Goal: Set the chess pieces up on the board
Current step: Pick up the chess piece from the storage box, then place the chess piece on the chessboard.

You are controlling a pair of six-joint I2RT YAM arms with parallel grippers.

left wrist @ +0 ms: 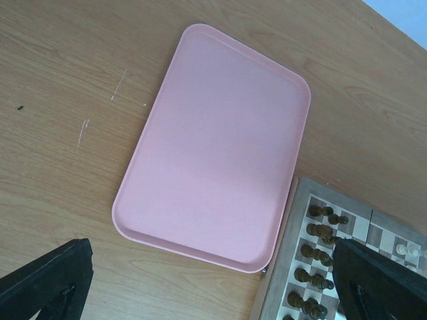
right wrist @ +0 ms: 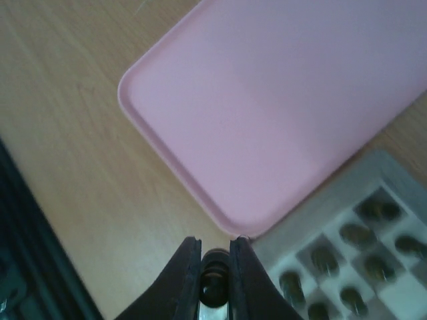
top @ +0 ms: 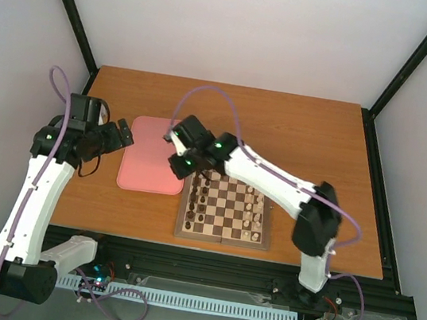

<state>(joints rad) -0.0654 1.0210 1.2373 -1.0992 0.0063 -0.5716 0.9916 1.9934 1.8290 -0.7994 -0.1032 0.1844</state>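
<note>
Looking down from the top view, the right arm (top: pixel 274 181) stretches across to the far left corner of the board (top: pixel 226 208). The right claw (top: pixel 180 165) hangs over that corner, where the board meets the tray (top: pixel 147 170). Dark pieces (top: pixel 200 198) line the two left columns and cream pieces (top: pixel 253 214) line the right side, with bare squares between them. The left claw (top: pixel 125 135) sits at the tray's left edge, well apart from the board. Open surface (top: pixel 314 135) runs wide beyond the board and to its right.

Over to the left wrist: the left claw (left wrist: pixel 211 261) is spread wide, one finger (left wrist: pixel 47 283) low in each bottom corner, nothing between them. The tray (left wrist: pixel 220 133) fills the middle, its near rim just above the gap. The board (left wrist: pixel 283 273) pokes in at lower right, just beside the tray's corner. Its dark pieces (left wrist: pixel 320 233) stand in two rows beside the right-hand finger, and a couple of cream pieces (left wrist: pixel 407 250) show at the far edge. Pale scratches (left wrist: pixel 117 84) mark the surface (left wrist: pixel 60 187) left of the tray.

Right wrist now: the right claw (right wrist: pixel 215 248) is clamped tight on a single dark piece (right wrist: pixel 215 265), pinched between both fingers (right wrist: pixel 181 277). It hovers over the surface (right wrist: pixel 67 147), just off the rounded corner of the tray (right wrist: pixel 280 100), with the border of the board (right wrist: pixel 320 213) just to the right. More dark pieces (right wrist: pixel 324 260), blurred, stand on squares at lower right.
</note>
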